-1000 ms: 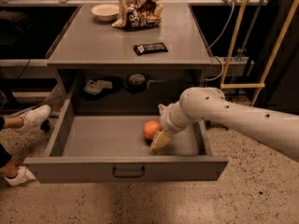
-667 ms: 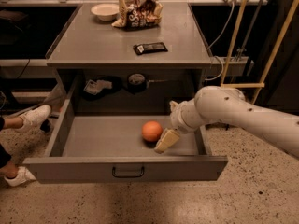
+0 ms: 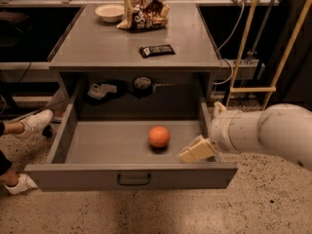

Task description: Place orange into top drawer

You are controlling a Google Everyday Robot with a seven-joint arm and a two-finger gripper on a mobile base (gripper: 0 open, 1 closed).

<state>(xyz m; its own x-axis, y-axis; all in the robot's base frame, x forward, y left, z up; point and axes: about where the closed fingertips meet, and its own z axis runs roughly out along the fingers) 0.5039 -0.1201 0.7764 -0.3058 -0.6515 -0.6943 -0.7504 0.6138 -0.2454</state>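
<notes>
The orange (image 3: 159, 136) lies on the floor of the open top drawer (image 3: 97, 177), right of its middle. The drawer is grey metal, pulled far out, with a dark bar handle (image 3: 133, 180) on its front panel. My gripper (image 3: 195, 151) is over the drawer's right front corner, a short way right of the orange and not touching it. It holds nothing. The white arm comes in from the right.
On the cabinet top (image 3: 97, 43) are a white bowl (image 3: 110, 12), a crumpled snack bag (image 3: 144, 12) and a dark bar (image 3: 156, 50). Small items lie in the recess behind the drawer (image 3: 142, 85). A person's white shoes (image 3: 34, 122) are at the left. A wooden frame (image 3: 253, 88) stands at the right.
The gripper has moved away from the orange and drawn back to the right. The orange still lies on the drawer floor.
</notes>
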